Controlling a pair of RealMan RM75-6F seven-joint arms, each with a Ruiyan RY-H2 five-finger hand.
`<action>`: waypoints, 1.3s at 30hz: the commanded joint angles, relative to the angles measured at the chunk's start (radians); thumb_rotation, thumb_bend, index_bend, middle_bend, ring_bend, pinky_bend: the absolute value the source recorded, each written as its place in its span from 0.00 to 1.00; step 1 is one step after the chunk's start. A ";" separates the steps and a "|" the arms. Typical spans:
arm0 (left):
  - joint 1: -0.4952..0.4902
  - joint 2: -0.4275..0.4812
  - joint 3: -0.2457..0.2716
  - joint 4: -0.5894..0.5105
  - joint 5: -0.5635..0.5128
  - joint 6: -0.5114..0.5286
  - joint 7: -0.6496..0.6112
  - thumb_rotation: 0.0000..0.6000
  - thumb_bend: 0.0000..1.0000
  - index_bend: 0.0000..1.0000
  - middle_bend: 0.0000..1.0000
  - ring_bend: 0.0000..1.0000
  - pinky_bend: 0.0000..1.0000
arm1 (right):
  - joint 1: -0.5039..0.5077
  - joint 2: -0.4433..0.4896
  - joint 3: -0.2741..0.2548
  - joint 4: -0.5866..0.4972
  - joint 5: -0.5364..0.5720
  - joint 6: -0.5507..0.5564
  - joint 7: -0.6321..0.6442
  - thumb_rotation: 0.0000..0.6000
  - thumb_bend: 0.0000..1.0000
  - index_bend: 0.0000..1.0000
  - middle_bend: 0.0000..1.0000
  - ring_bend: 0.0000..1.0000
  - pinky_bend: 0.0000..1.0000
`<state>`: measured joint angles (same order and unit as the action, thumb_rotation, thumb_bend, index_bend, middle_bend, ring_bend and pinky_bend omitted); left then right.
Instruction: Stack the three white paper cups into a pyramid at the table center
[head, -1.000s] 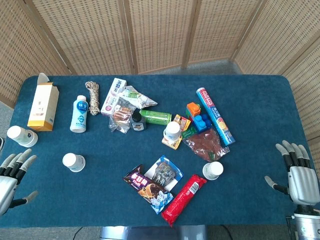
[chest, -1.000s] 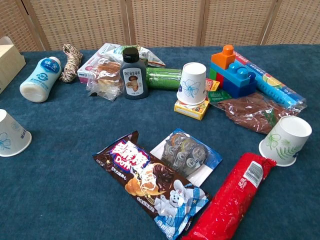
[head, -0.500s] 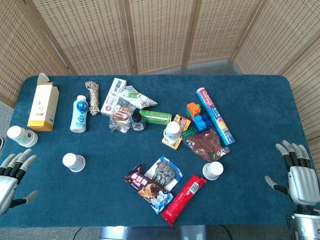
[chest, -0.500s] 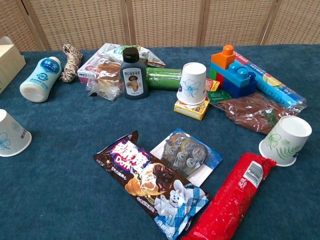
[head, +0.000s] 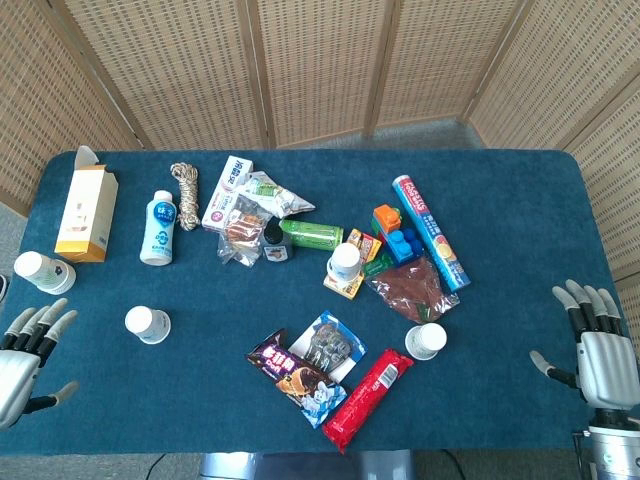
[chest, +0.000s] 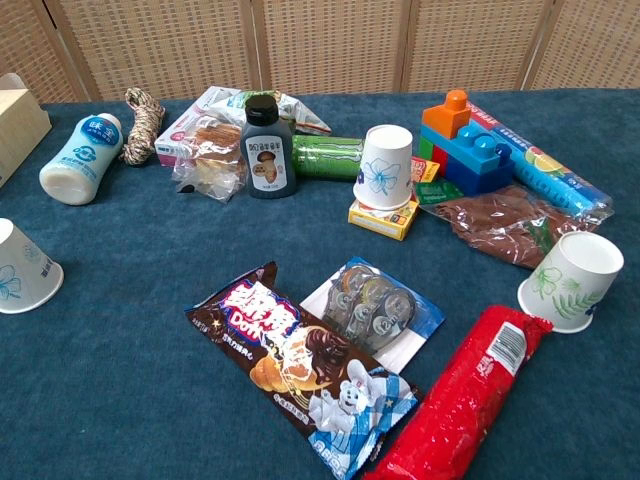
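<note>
Slightly lowered since earlier: left hand (head: 28, 362), lower left corner, fingers spread, holding nothing. Right hand (head: 597, 352), lower right, likewise spread. Cups scattered: left cup (head: 148, 324), centre cup (head: 346, 262) atop a yellow box (chest: 383, 217), right cup (head: 427, 341). Risk: surrounding clutter snagging fingers, toppling cups.

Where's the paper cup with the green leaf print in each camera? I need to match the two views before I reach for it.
Head view: green-leaf cup, lower right of centre, upside down.
Chest view: the same cup at the right edge, upside down.
Shared landmark: the red snack packet, just to the cup's lower left in both views.
</note>
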<state>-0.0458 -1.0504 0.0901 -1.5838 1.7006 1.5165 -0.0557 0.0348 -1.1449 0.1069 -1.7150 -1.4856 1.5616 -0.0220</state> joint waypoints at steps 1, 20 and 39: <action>-0.025 -0.008 -0.014 -0.006 -0.028 -0.043 0.004 1.00 0.22 0.00 0.00 0.00 0.00 | -0.001 0.002 0.001 -0.002 0.001 0.001 0.003 1.00 0.19 0.14 0.00 0.00 0.00; -0.242 -0.109 -0.143 -0.147 -0.382 -0.408 0.358 1.00 0.23 0.00 0.00 0.00 0.00 | 0.002 0.006 0.007 0.002 0.017 -0.009 0.021 1.00 0.18 0.14 0.00 0.00 0.00; -0.320 -0.311 -0.176 -0.138 -0.580 -0.325 0.712 1.00 0.30 0.29 0.51 0.44 0.63 | 0.002 0.021 0.016 0.004 0.037 -0.020 0.069 1.00 0.19 0.14 0.00 0.00 0.00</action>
<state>-0.3626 -1.3545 -0.0841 -1.7265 1.1227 1.1846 0.6513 0.0367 -1.1239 0.1226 -1.7108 -1.4484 1.5416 0.0469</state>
